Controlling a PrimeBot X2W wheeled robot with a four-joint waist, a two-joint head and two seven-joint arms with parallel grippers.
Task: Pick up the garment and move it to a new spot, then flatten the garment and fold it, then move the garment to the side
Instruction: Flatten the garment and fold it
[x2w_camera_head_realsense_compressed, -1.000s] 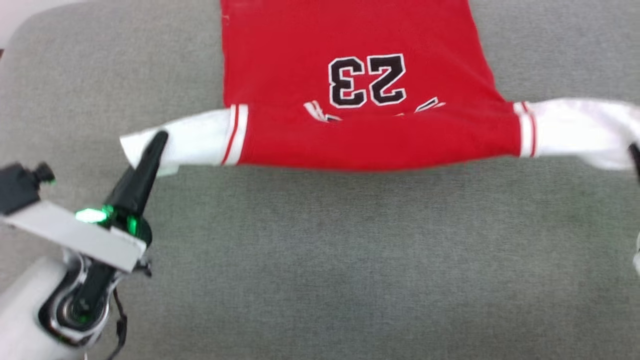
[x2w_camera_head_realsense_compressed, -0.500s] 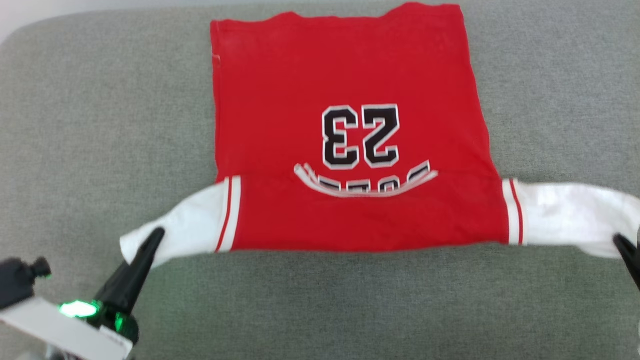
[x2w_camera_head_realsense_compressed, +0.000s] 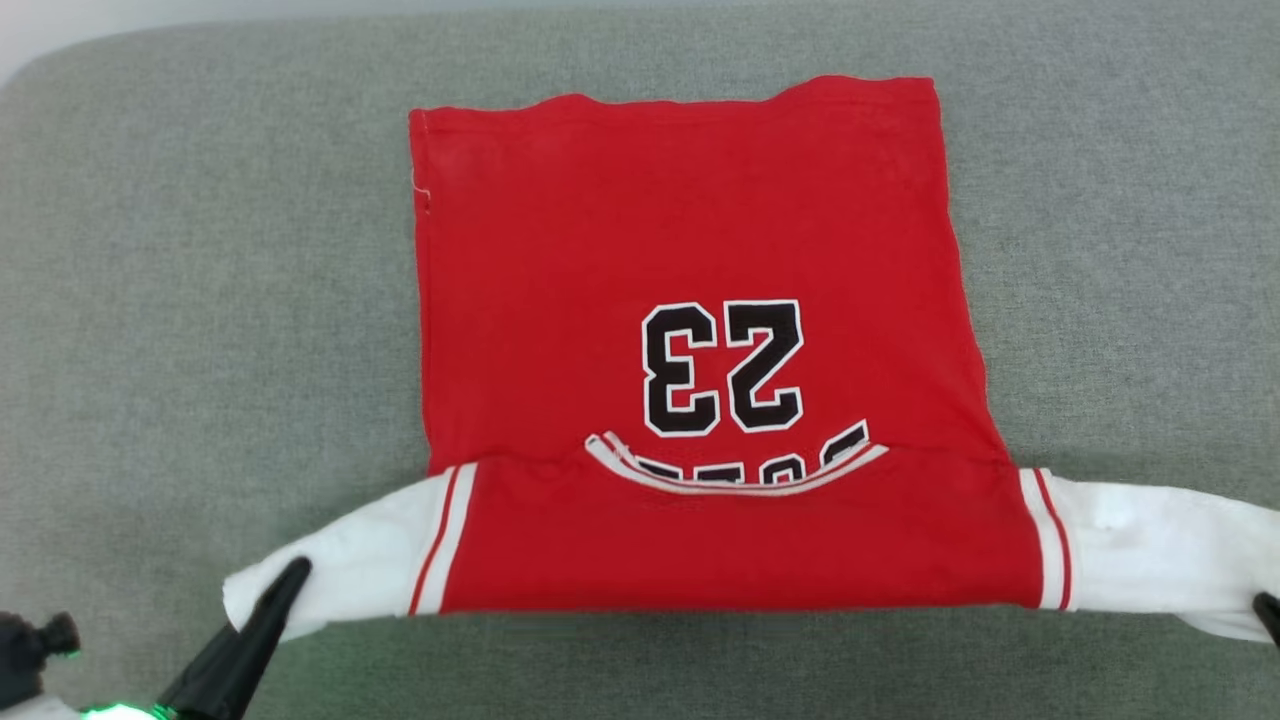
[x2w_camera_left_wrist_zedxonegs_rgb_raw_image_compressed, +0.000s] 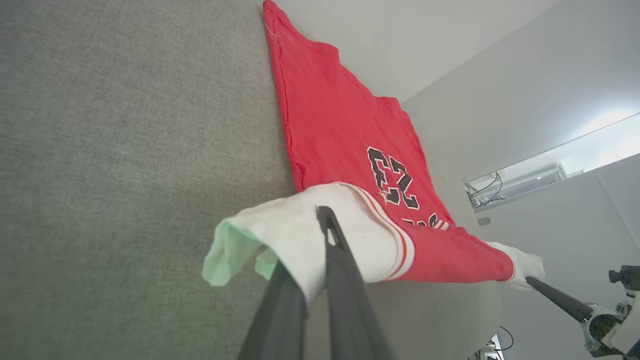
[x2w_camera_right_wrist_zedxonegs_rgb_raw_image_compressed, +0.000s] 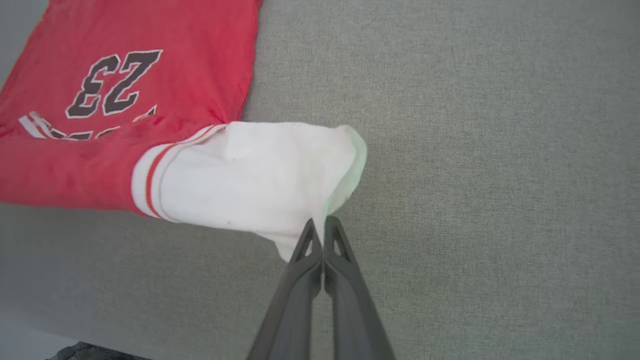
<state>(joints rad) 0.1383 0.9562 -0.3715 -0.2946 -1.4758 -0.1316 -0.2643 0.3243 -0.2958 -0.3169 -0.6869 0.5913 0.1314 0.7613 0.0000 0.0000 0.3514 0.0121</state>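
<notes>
Grey cloth covers the big flat cushion in front of me, and the garment lies in the middle of it. It is a red shirt with white sleeves. Its far end rests flat on the cushion. The black number 23 is upside down from where my head looks (its tops point at me). Just under the number a fold runs across the shirt and hides part of some white-edged letters.

My left pincer is closed tight on the tip of the left sleeve. One dark finger lies on top of the sleeve and the other is under it, so the cloth is pinched between them. My right pincer is closed tight too, and it pinches a corner of the right sleeve. The near edge of the shirt is pulled straight between my two pincers. Red and white stripes sit where each sleeve meets the red part. From my left wrist the sleeve end looks lifted a little off the cushion, and a pale wall stands far behind the shirt
</notes>
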